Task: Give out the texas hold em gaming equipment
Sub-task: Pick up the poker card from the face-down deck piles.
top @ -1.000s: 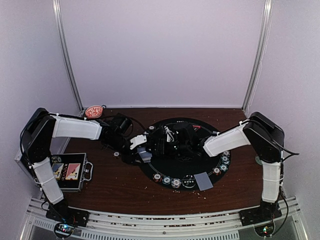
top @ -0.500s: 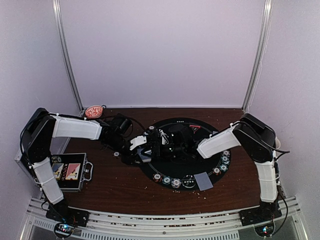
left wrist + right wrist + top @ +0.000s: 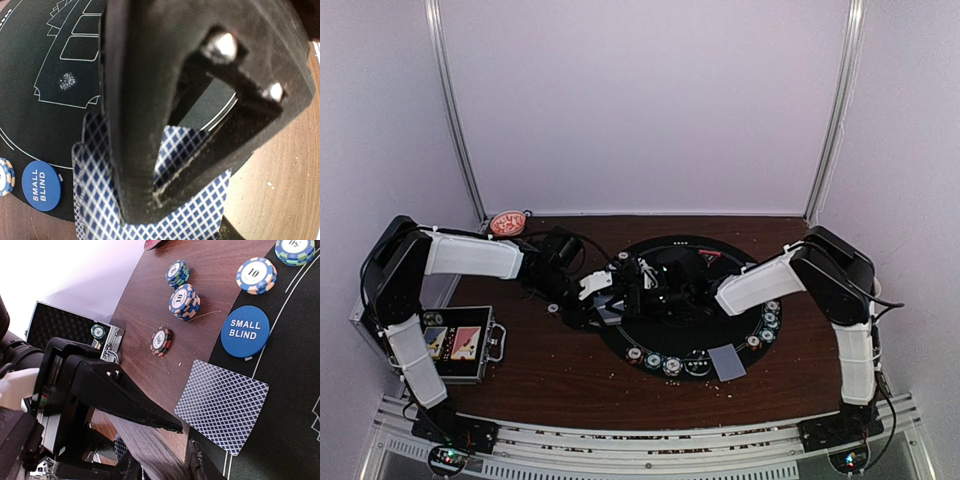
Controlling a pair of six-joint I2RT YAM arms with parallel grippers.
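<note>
Nearest, a lone card (image 3: 725,362) is seen face down on the near rim of the mat (image 3: 700,335), beside a row of chips (image 3: 660,361). Farther in, at the mat's left edge, the playing cards (image 3: 200,215) appear clamped in the left claw (image 3: 603,300), its arm stretched low over the surface (image 3: 550,375). The cards are judged thin, light, slippery and easily bent, best taken by a free edge. The right arm is extended across the mat, the right claw (image 3: 634,288) held just beside them; it is partly open.
</note>
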